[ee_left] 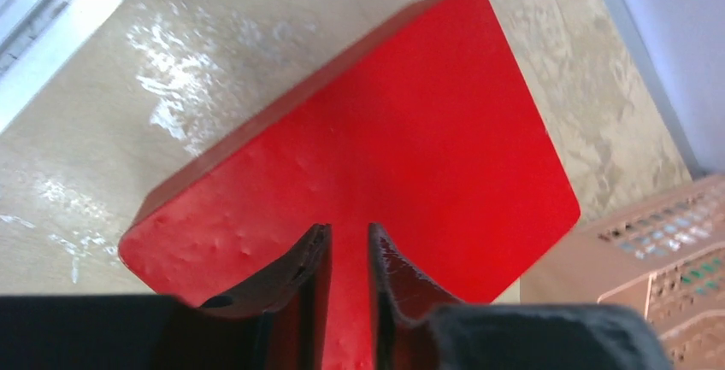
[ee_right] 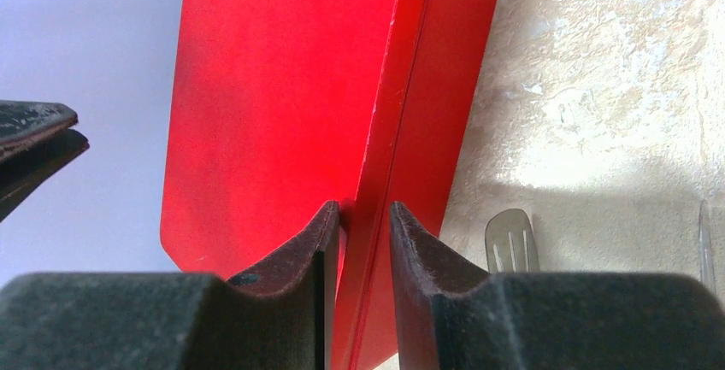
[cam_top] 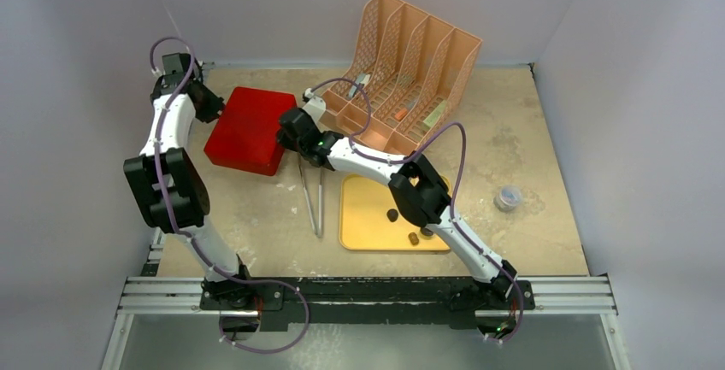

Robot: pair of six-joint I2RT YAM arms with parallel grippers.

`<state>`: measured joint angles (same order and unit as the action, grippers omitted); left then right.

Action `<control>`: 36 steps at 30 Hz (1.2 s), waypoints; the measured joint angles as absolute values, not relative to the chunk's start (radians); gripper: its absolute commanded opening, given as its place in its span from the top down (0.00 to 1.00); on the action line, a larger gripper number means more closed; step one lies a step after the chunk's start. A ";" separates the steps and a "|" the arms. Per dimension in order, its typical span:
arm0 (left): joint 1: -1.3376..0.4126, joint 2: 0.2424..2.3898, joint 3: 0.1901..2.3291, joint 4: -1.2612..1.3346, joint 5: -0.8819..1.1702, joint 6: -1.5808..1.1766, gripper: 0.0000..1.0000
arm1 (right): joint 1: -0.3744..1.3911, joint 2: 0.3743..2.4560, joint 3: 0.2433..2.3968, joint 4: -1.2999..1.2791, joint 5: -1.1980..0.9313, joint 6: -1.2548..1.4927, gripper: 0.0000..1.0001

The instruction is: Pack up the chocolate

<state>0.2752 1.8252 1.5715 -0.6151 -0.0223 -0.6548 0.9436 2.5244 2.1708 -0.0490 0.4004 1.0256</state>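
Three small dark chocolate pieces (cam_top: 391, 214) lie on a yellow tray (cam_top: 363, 235), partly behind my right arm. A closed red box (cam_top: 248, 129) sits at the back left. My left gripper (cam_top: 208, 103) is at the box's far left edge. In the left wrist view the gripper (ee_left: 349, 233) is nearly closed, with the red box (ee_left: 410, 131) filling the narrow gap. My right gripper (cam_top: 286, 126) is at the box's right edge. In the right wrist view the gripper (ee_right: 365, 209) pinches the red box (ee_right: 282, 79) at the corner where top meets side.
Metal tongs (cam_top: 315, 199) lie between the box and the tray, and their tip shows in the right wrist view (ee_right: 510, 240). A peach desk organizer (cam_top: 402, 71) stands at the back. A small clear container (cam_top: 509, 197) sits at the right.
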 measured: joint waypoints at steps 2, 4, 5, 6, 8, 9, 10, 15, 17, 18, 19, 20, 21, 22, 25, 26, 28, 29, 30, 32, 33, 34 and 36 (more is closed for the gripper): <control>0.274 1.813 1.554 -0.620 0.024 -0.669 1.00 | 0.943 2.521 2.164 -0.045 0.398 1.026 0.72; 0.268 1.806 1.544 -0.627 0.050 -0.672 1.00 | 0.943 2.518 2.158 -0.043 0.398 1.027 0.72; 0.263 1.802 1.540 -0.637 0.055 -0.671 1.00 | 0.943 2.517 2.157 -0.041 0.398 1.027 0.72; 0.256 1.796 1.539 -0.653 0.056 -0.671 1.00 | 0.943 2.517 2.157 -0.041 0.398 1.027 0.72; 0.233 1.773 1.533 -0.676 0.056 -0.670 1.00 | 0.943 2.517 2.157 -0.041 0.398 1.027 0.71; 0.223 1.760 1.529 -0.683 0.057 -0.670 1.00 | 0.943 2.516 2.154 -0.040 0.398 1.027 0.71; 0.210 1.743 1.522 -0.690 0.061 -0.669 1.00 | 0.943 2.514 2.153 -0.039 0.398 1.027 0.71; 0.174 1.654 1.439 -0.696 0.097 -0.669 1.00 | 0.943 2.510 2.144 -0.036 0.398 1.027 0.71; 0.167 1.625 1.376 -0.682 0.097 -0.670 1.00 | 0.943 2.510 2.143 -0.035 0.398 1.028 0.71; 0.165 1.611 1.333 -0.670 0.097 -0.670 1.00 | 0.943 2.510 2.143 -0.035 0.398 1.028 0.71; 0.161 1.602 1.284 -0.654 0.097 -0.672 1.00 | 0.943 2.510 2.143 -0.035 0.398 1.028 0.71; 0.155 1.595 1.225 -0.629 0.097 -0.674 1.00 | 0.943 2.510 2.143 -0.035 0.398 1.028 0.71; 0.152 1.596 1.181 -0.617 0.097 -0.677 1.00 | 0.943 2.510 2.143 -0.035 0.398 1.028 0.71; 0.147 1.602 1.132 -0.607 0.107 -0.687 1.00 | 0.943 2.509 2.143 -0.037 0.397 1.027 0.71; 0.142 1.602 1.111 -0.535 0.143 -0.699 1.00 | 0.943 2.506 2.140 -0.038 0.398 1.028 0.71; 0.142 1.604 1.112 -0.530 0.148 -0.699 1.00 | 0.943 2.506 2.140 -0.039 0.398 1.028 0.71; 0.141 1.604 1.118 -0.535 0.148 -0.698 1.00 | 0.943 2.505 2.137 -0.037 0.398 1.028 0.71; 0.141 1.604 1.123 -0.542 0.148 -0.698 1.00 | 0.943 2.504 2.136 -0.036 0.398 1.028 0.71; 0.141 1.604 1.130 -0.554 0.144 -0.697 1.00 | 0.943 2.503 2.135 -0.035 0.398 1.028 0.71; 0.141 1.604 1.152 -0.584 0.144 -0.699 1.00 | 0.943 2.501 2.131 -0.034 0.398 1.028 0.71; 0.141 1.604 1.169 -0.599 0.145 -0.700 1.00 | 0.943 2.500 2.130 -0.035 0.398 1.028 0.71; 0.141 1.602 1.183 -0.605 0.146 -0.705 1.00 | 0.943 2.499 2.129 -0.034 0.398 1.028 0.71; 0.141 1.590 1.207 -0.614 0.146 -0.714 1.00 | 0.943 2.495 2.120 -0.027 0.398 1.028 0.71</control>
<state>0.1406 1.5902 1.2072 -0.6140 0.1455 -0.7139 0.9432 2.4950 2.1201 -0.0273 0.3981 1.0279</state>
